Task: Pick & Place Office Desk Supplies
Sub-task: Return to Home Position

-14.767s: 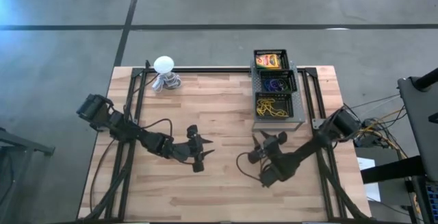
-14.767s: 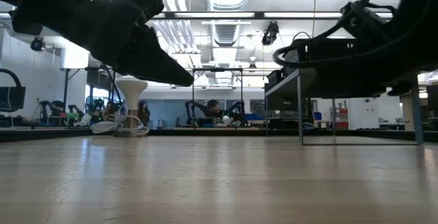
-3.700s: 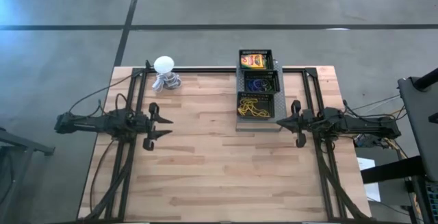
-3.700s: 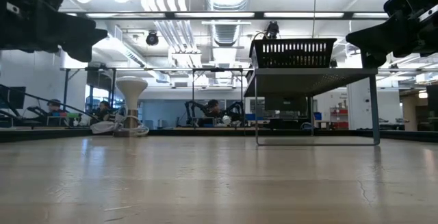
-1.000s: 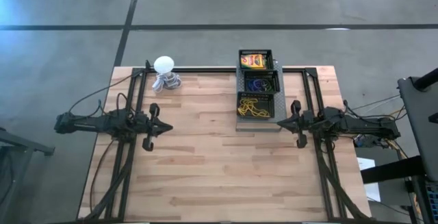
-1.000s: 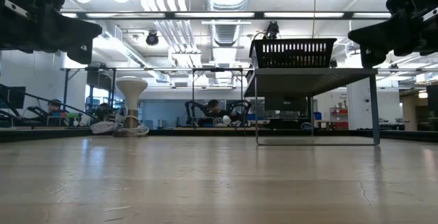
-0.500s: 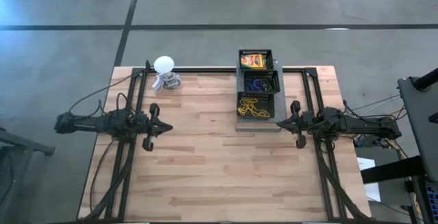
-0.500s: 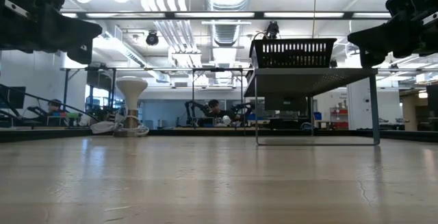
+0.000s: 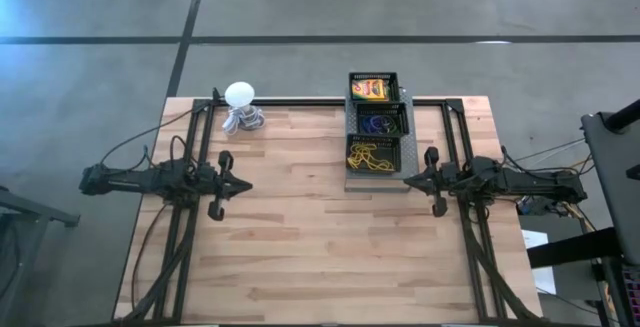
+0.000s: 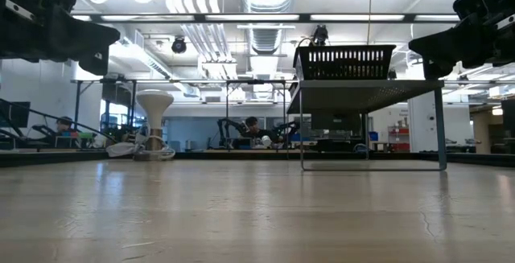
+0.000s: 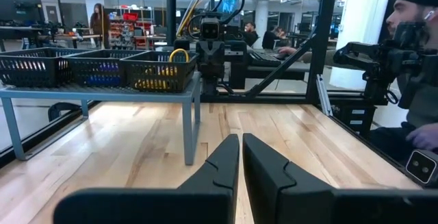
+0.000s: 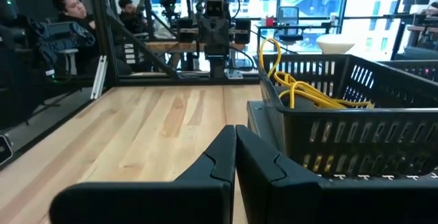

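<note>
Three black mesh baskets stand in a row on a raised grey shelf (image 9: pixel 352 179) at the table's far right of centre. The farthest holds a yellow-and-green box (image 9: pixel 368 88), the middle one blue and purple rings (image 9: pixel 378 122), the nearest yellow rubber bands (image 9: pixel 368 154) (image 12: pixel 311 90). My left gripper (image 9: pixel 240 184) (image 11: pixel 241 148) hovers level at the table's left, shut, with nothing between its fingers. My right gripper (image 9: pixel 408 179) (image 12: pixel 235 140) hovers level just right of the shelf, beside the nearest basket (image 12: pixel 356 114), shut and holding nothing.
A white ball-topped object (image 9: pixel 240 94) with a grey coiled base (image 9: pixel 246 119) stands at the far left corner. Black frame rails (image 9: pixel 190 167) run along both table sides. Bare wood (image 9: pixel 320 247) lies between and in front of the arms. People sit beyond the table (image 11: pixel 417 18) (image 12: pixel 68 8).
</note>
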